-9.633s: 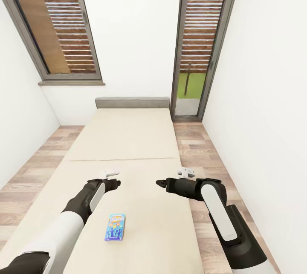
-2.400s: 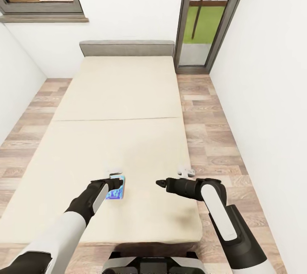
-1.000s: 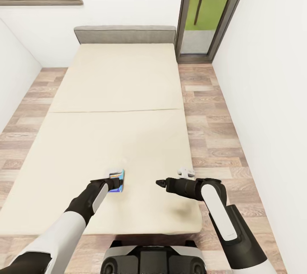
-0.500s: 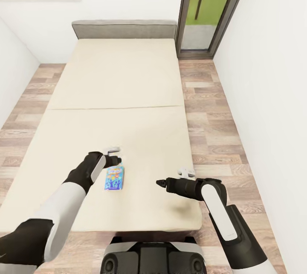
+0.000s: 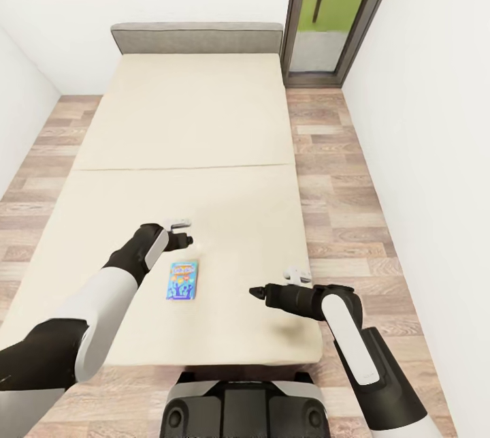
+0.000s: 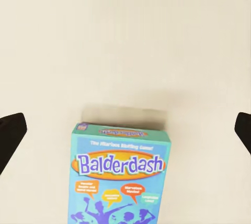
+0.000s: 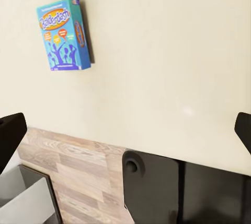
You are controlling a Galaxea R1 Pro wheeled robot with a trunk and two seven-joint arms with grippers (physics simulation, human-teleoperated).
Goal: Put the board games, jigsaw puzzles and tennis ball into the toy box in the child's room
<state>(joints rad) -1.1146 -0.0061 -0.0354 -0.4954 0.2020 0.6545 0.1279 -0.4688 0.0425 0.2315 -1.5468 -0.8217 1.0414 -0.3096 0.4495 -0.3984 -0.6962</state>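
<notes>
On the bed, left tool hangs jaws apart above the board game; right tool apart. A misaligned descent risks shoving the box away.

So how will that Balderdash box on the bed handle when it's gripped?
The Balderdash box looks like a printed cardboard carton with crisp edges, so probably stiff and light. It lies flat on the bed, so it can't roll, but a push may slide it. The open left gripper likely must catch its thin edges.
</notes>
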